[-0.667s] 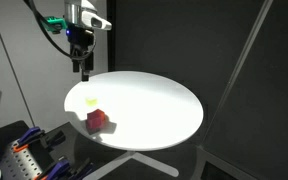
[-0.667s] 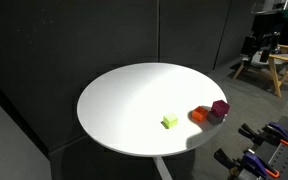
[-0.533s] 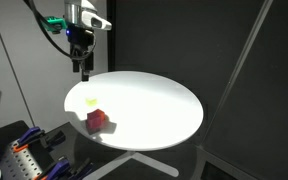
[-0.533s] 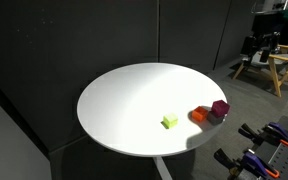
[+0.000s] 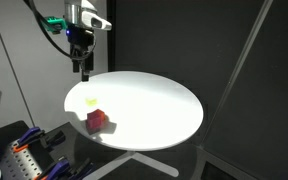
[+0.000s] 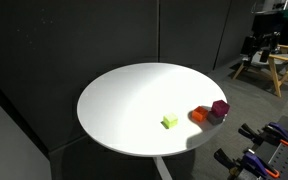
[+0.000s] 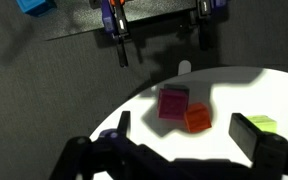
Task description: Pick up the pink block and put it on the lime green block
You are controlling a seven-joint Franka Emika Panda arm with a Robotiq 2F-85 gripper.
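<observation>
no change shows between the earlier pictures and now. in both exterior views the gripper (image 5: 85,72) hangs at the same spot above the table's (image 5: 154,105) edge, with no shift to be made out. the pink block (image 6: 219,108) and the lime green block (image 6: 170,121) lie exactly where they were near the table's edge. the wrist view has no earlier picture to hold it against.

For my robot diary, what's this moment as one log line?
gripper open, empty, high | pink block beside orange block | lime green block alone, uncovered
</observation>
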